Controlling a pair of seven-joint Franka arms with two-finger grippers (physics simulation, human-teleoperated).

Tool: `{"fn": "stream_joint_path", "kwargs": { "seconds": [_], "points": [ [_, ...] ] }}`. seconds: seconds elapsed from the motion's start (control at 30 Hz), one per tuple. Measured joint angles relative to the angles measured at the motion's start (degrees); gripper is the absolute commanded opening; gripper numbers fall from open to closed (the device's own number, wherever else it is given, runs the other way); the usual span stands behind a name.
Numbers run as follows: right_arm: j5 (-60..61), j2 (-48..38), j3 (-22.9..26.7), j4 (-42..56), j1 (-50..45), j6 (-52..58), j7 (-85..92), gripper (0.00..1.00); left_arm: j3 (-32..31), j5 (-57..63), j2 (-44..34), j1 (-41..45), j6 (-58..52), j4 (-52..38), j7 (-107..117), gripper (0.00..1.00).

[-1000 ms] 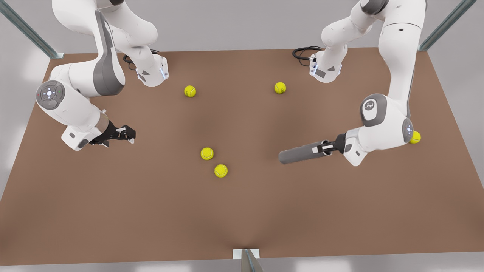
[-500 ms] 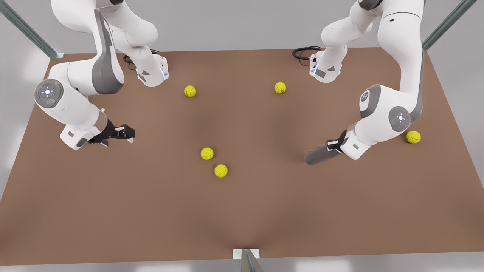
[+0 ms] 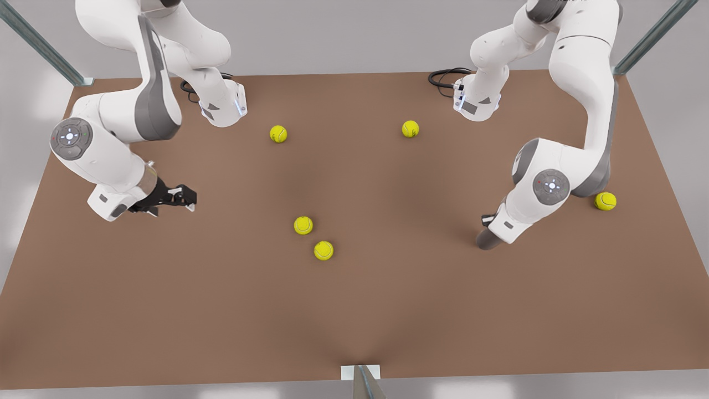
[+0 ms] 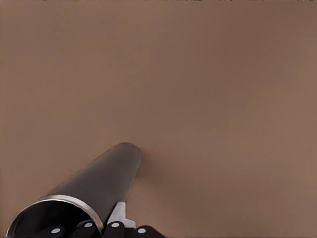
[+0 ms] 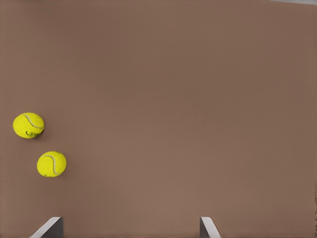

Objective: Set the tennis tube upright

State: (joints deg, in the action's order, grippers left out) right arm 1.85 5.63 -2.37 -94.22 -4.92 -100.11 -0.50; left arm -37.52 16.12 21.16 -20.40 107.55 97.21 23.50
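Across the whole scene we see a flat brown table, matte and unmarked, with pale grey walls behind it and slanted metal struts at its far corners. Five tennis balls lie scattered on it: two near the far edge, a close pair near the middle, and one by the front view's right edge. Our left gripper is on the front view's right, closed on the rim of the tennis tube, which leans steeply with its low end at or just above the table (we cannot tell whether it touches); in the left wrist view the dark grey tube runs away from the camera toward bare brown surface. Our right gripper waits on the front view's left, hovering above the table with its fingers spread apart and nothing between them, the close pair of balls off to one side in its wrist view. Around the tube's low end the table is bare, and the near half of the table offers wide free room up to its near edge, where a small bracket sits.
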Motion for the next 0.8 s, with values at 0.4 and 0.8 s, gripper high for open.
{"fn": "stream_joint_path", "kwargs": {
  "seconds": [0.4, 0.8],
  "points": [
    [-0.1, 0.4, 0.0, 0.0, -0.2, -0.1, -0.1, 1.0, -0.4, 0.5, 2.5, 0.0, 0.4, -1.1, 0.0, 0.21],
    [-0.1, 0.5, 0.0, -0.3, -0.2, -0.3, -0.1, 1.0, -0.4, -0.7, 3.8, 0.8, -0.2, -2.3, -0.2, 0.94]
  ]
}}
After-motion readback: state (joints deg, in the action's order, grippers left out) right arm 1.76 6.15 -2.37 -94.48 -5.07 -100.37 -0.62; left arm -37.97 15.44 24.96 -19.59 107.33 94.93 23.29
